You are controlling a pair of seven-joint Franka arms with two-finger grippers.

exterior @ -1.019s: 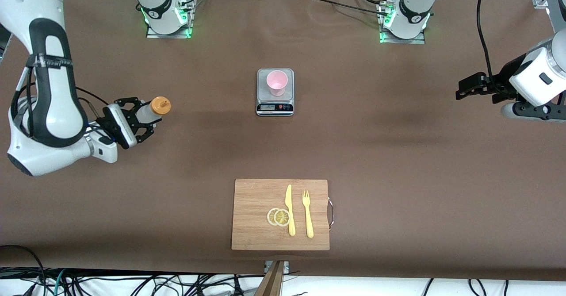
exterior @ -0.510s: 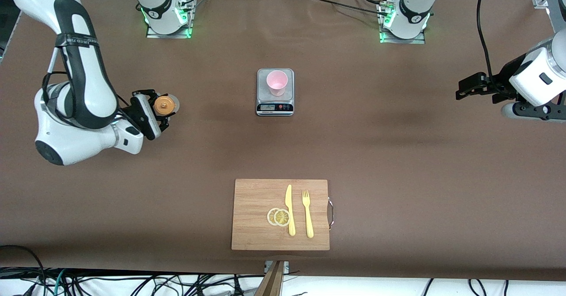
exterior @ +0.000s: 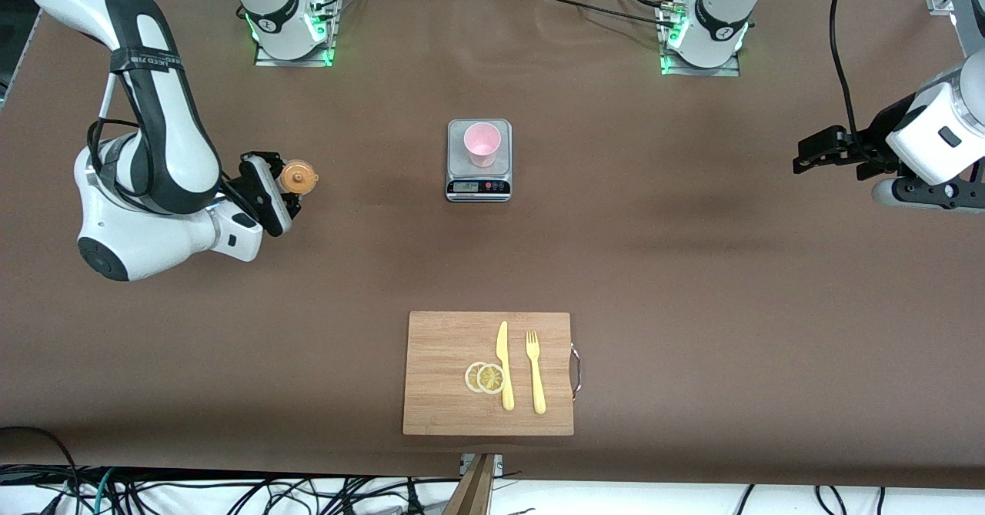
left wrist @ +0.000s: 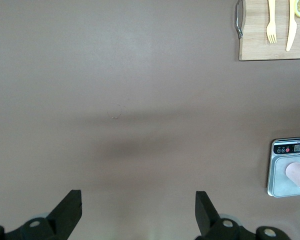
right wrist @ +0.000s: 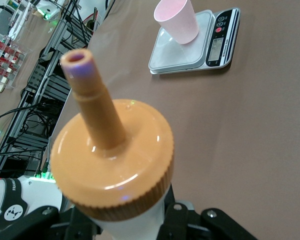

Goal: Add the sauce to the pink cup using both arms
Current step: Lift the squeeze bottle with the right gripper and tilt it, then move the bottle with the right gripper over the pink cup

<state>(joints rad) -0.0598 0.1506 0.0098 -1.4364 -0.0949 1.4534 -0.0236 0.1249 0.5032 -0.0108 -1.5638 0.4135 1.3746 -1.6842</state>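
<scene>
My right gripper [exterior: 282,189] is shut on the sauce bottle [exterior: 297,178], which stands upright above the table toward the right arm's end, its orange nozzle cap [right wrist: 112,150] pointing up at the camera. The pink cup [exterior: 482,144] stands on a small grey kitchen scale [exterior: 479,185] in the middle of the table; it also shows in the right wrist view [right wrist: 177,20] and at the edge of the left wrist view [left wrist: 298,174]. My left gripper [exterior: 800,158] is open and empty, waiting above the left arm's end of the table; its fingertips [left wrist: 70,205] show wide apart.
A wooden cutting board [exterior: 439,407] lies nearer to the front camera than the scale, with a yellow knife [exterior: 504,366], a yellow fork [exterior: 535,372] and two lemon slices [exterior: 485,377] on it. Brown table covering [exterior: 692,269] spreads between the scale and both grippers.
My right arm has swung the bottle from lying tilted to upright and shifted it a little toward the scale. The left arm has not moved.
</scene>
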